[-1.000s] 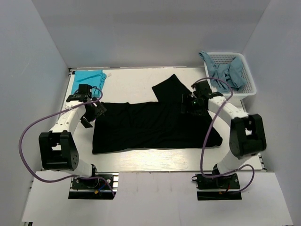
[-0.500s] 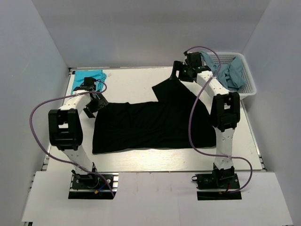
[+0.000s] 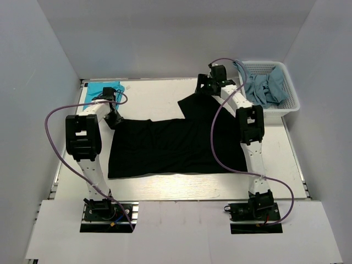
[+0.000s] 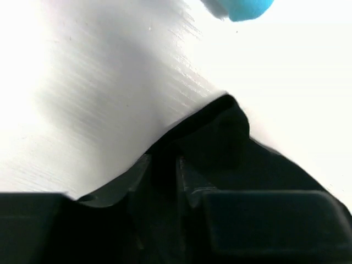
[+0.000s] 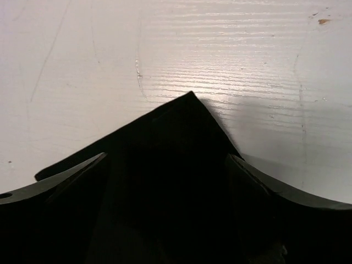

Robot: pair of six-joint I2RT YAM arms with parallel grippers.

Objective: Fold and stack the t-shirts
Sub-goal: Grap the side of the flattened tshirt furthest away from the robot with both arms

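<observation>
Teal t-shirt: one, lying in the far left corner of the desk, a small gap from the black one.
Left arm: one, white with black joints, reaching from the near edge to the black cloth's far left corner.
Left gripper: jaws drawn narrow, with the corner of the black cloth bunched up between them.
Black t-shirt: one, the largest piece. It is spread flat across the middle of the desk, with a pointed flap running out toward the far right.
Right arm: one, of the same make, stretched along the right side of the black cloth to the tip of that flap.
Right gripper: jaws wide, one finger on each side of the flap's point and nothing between them but the cloth lying under them.
Basket: one, white mesh, at the far right corner.
Greyish-blue t-shirts: a crumpled heap inside the basket, one edge hanging over its left rim. How many there are cannot be told.
Desk: white, with fine grain and a few scratches and specks in the wrist views.
Walls: plain pale grey, closing the desk in on the left, the far side and the right.
</observation>
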